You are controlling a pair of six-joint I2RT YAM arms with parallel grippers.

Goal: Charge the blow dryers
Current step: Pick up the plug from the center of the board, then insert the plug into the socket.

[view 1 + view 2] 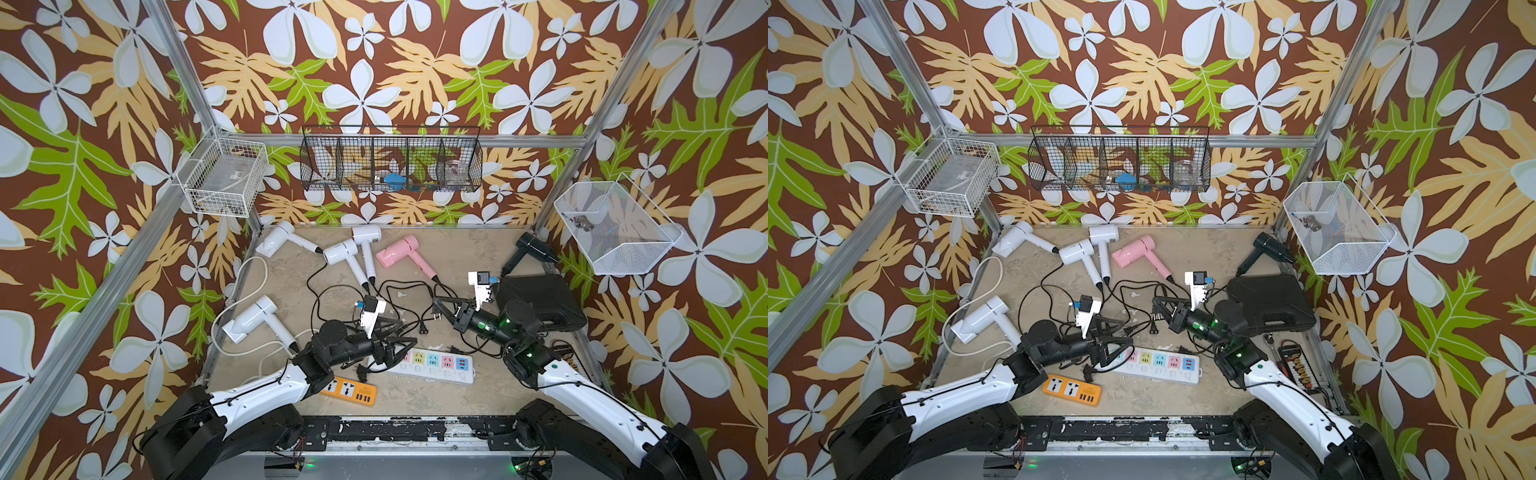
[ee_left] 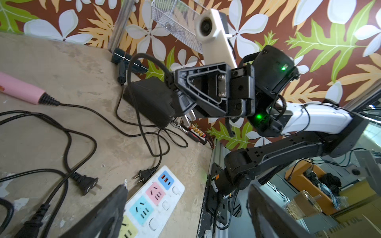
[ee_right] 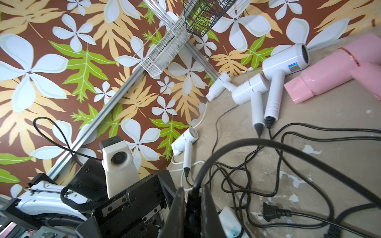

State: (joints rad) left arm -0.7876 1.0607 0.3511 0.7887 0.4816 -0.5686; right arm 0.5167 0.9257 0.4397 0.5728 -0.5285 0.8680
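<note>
- Six blow dryers [image 1: 365, 235] lie on the table [image 1: 457, 257]: pink dryer [image 1: 399, 251], black dryer [image 1: 534, 247] and three white ones beyond my right claw [image 1: 445, 305], a fourth white dryer [image 1: 251, 318] well left of my left claw [image 1: 405, 334].
- Left claw gapes wide, empty, over the white power strip [image 1: 432, 363].
- Right claw is clamped on a black plug [image 1: 436, 311].

4 white blow dryers [image 1: 276, 243] [image 1: 343, 251] [image 1: 366, 235] [image 1: 249, 320], 1 pink blow dryer [image 1: 397, 251], 1 black blow dryer [image 1: 534, 247]: 6 in all on the surface [image 1: 457, 257]. 1 long white power strip [image 1: 451, 372], 1 orange power strip [image 1: 349, 390]: 2 total. 2 white wire baskets [image 1: 216, 195] [image 1: 623, 253], 1 black wire basket [image 1: 332, 166]: 3 total. 1 black case [image 1: 540, 303]. 2 arms [image 1: 257, 386] [image 1: 582, 382], 1 left end effector [image 1: 404, 336], 1 right end effector [image 1: 441, 306].
</note>
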